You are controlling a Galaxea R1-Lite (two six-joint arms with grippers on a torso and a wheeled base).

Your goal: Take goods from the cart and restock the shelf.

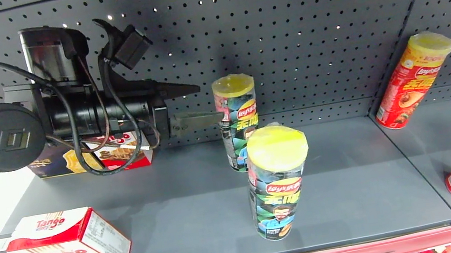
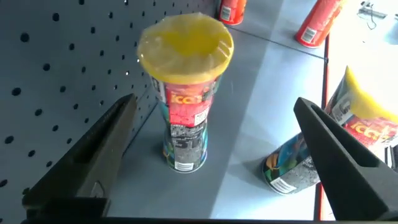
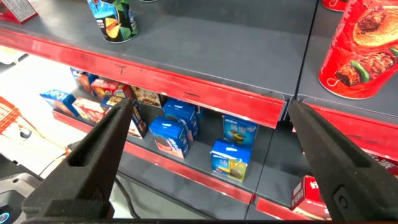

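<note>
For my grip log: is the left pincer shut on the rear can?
No, the left pincer is wide open, and the rear can stands upright, free, ahead of it.

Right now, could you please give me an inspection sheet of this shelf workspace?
Surface: grey shelf board with a pegboard behind it.
Job's things: two yellow-lidded chip cans standing upright, the rear can and the front can; red chip cans in the neighbouring bay.
Clutter: wafer boxes at the left.
Claws: left claw open, aimed at the rear can; right claw open, before the lower shelf.
Cables: black cables loop along the left wrist.
Surroundings: blue boxes on the lower shelf.
</note>
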